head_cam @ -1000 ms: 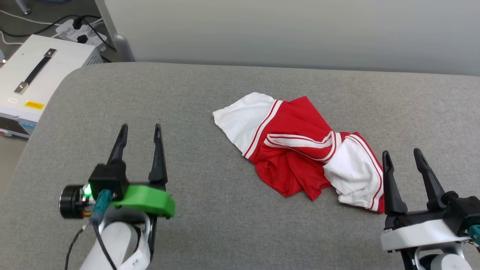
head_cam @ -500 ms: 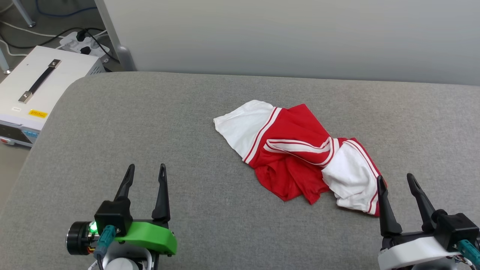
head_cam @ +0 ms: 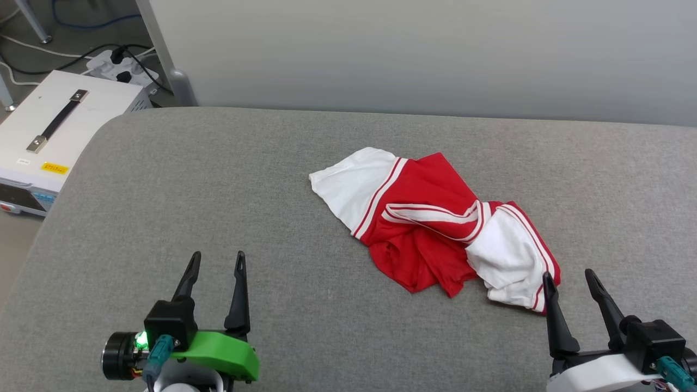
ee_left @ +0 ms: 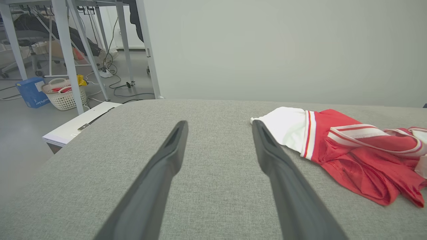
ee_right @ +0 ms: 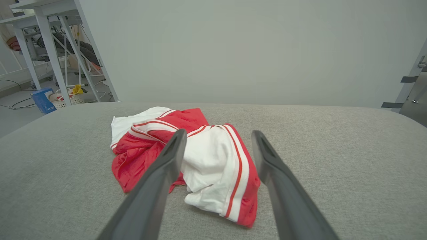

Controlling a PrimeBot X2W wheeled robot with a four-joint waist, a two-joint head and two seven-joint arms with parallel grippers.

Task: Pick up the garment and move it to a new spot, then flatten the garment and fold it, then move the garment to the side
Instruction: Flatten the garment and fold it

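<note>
A crumpled red jersey T-shirt (head_cam: 435, 228) with white sleeves and red-white striped trim is lying bunched near the middle of the grey fabric-covered worktop (head_cam: 218, 179). I am holding my left claw (head_cam: 218, 255) open and empty, well to the shirt's left. My right claw (head_cam: 566, 274) is gaping open too, empty, its tips hovering at the nearest white sleeve's striped hem. A white box with a black handle (head_cam: 54, 125) is sitting beyond the worktop's left edge.
</note>
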